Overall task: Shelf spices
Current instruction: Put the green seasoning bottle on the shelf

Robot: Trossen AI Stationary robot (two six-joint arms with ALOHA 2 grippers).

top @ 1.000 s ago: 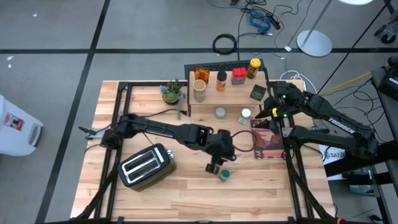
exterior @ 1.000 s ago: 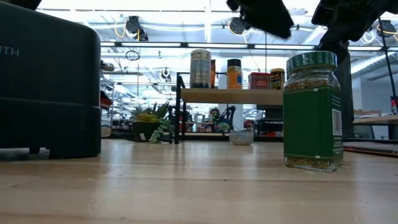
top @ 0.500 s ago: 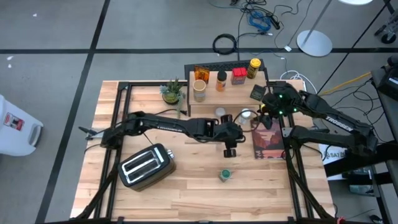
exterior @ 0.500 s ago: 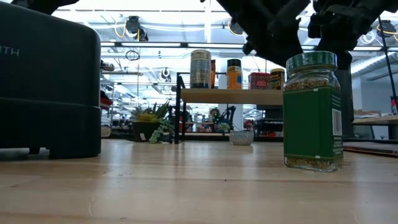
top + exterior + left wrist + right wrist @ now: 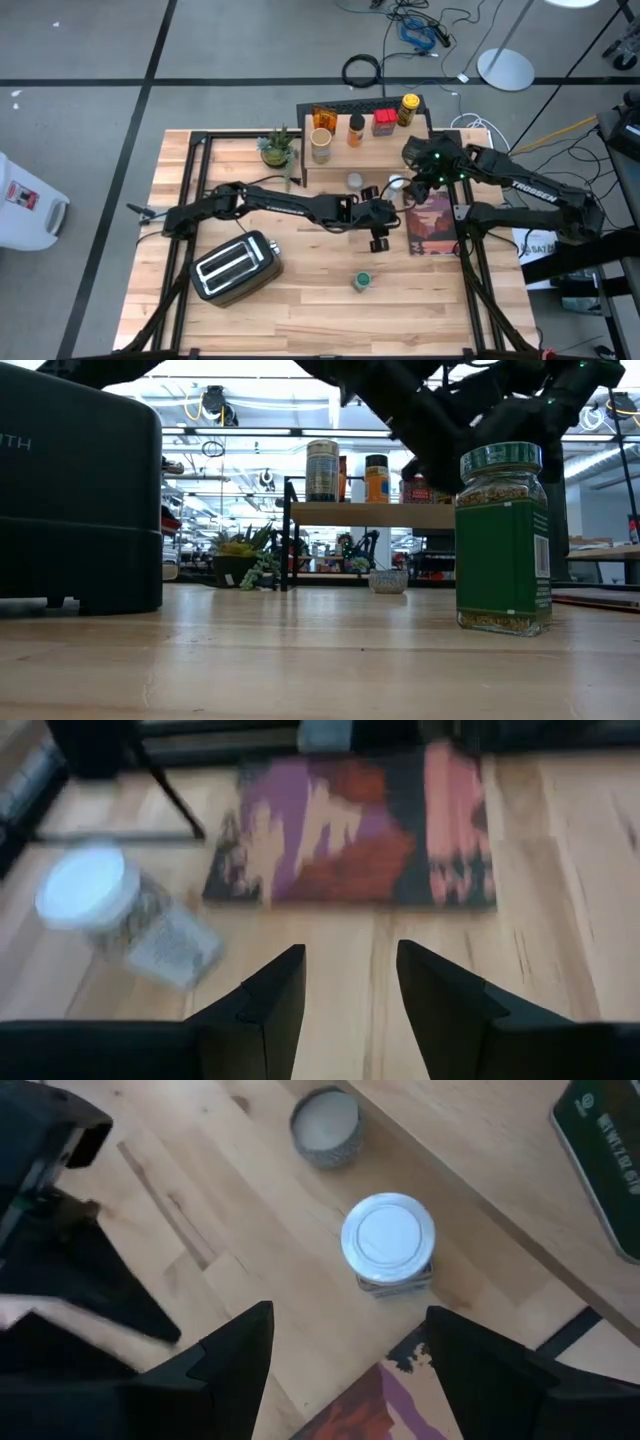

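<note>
High view: the shelf [image 5: 365,140] stands at the far edge of the wood table [image 5: 300,300], carrying an orange packet [image 5: 322,117], a tan-capped jar [image 5: 320,143], an orange bottle [image 5: 355,128], a red tin [image 5: 384,122] and a yellow jar [image 5: 408,108], with a dark green tin [image 5: 415,149] at its right end. In front of the shelf, on the tabletop, sit a small grey-lidded tin [image 5: 354,181] and a white-lidded glass jar [image 5: 396,183]; the right wrist view shows that jar [image 5: 388,1243] upright, holding speckled seasoning. A green-lidded jar [image 5: 363,281] stands alone nearer the front edge; the low view shows it [image 5: 503,540] upright and filled with dried green herbs. The left gripper [image 5: 379,238] hovers over the tabletop just left of a purple and red book [image 5: 430,222]; its fingers [image 5: 270,1005] are parted by a narrow gap and hold nothing. The right gripper [image 5: 420,185] hangs above the white-lidded jar, its fingers [image 5: 235,1350] spread wide and empty. A black toaster [image 5: 235,266] sits at the table's front left and a small potted plant [image 5: 277,146] stands left of the shelf. The table rests on a grey floor marked with dark lines; cables [image 5: 415,30] lie behind it. The low view shows ceiling lights and shelving in the room beyond.
</note>
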